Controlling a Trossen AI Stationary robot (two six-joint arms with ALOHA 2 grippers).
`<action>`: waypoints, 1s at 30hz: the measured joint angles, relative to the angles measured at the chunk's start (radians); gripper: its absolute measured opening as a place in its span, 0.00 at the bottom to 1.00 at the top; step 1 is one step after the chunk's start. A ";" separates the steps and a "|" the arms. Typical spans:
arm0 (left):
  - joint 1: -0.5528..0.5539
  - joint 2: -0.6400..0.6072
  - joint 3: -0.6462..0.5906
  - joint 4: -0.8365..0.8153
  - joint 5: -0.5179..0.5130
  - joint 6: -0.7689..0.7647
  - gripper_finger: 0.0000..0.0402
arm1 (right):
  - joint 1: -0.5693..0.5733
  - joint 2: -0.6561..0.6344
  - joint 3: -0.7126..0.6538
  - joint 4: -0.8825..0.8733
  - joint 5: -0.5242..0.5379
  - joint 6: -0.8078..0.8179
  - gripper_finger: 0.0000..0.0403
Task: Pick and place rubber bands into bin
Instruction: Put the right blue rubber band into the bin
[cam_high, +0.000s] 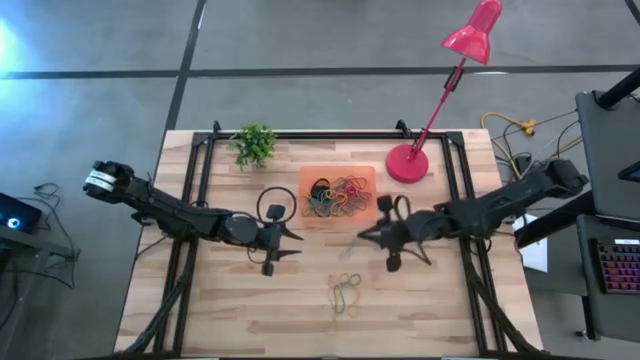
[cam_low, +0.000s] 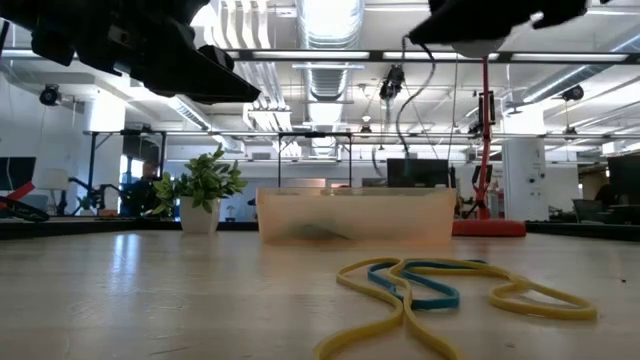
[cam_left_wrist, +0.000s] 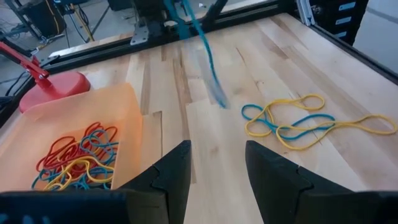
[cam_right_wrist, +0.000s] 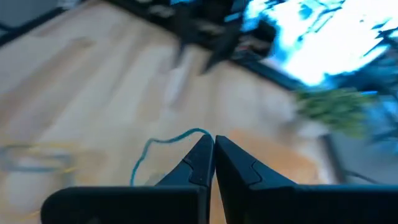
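The orange bin (cam_high: 337, 195) sits at the table's far middle and holds several coloured rubber bands (cam_left_wrist: 74, 158). A few yellow and blue bands (cam_high: 345, 293) lie loose on the wood nearer the front edge, also visible in the left wrist view (cam_left_wrist: 298, 121). My right gripper (cam_high: 362, 236) hovers just right of the bin's near corner, shut on a blue rubber band (cam_right_wrist: 163, 142). In the left wrist view the blue band (cam_left_wrist: 208, 59) is a blurred strand. My left gripper (cam_high: 297, 245) stands open left of the bin's near edge, with nothing between its fingers (cam_left_wrist: 177, 171). My right gripper pinches the blue band by one end of its loop (cam_right_wrist: 198, 132) between its two fingertips. The fingers slant downward from the table's right side. The rest of the band dangles below and ahead of the tips, off the table as far as the blur lets me tell.
A red desk lamp stands with its round base (cam_high: 407, 163) right of the bin. A small potted plant (cam_high: 255, 143) is at the far left. Black frame rails (cam_high: 200, 180) run along both sides of the table. Bare wood lies around the loose bands.
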 joint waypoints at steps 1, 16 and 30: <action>0.000 0.000 0.000 0.006 0.000 0.000 0.34 | -0.008 -0.017 0.005 -0.003 0.025 -0.016 0.02; 0.000 0.000 -0.005 0.014 0.000 0.000 0.34 | -0.194 -0.096 0.035 -0.011 0.256 -0.112 0.02; 0.000 0.000 -0.005 0.014 0.000 0.000 0.34 | -0.386 -0.095 -0.024 -0.023 0.209 -0.046 0.02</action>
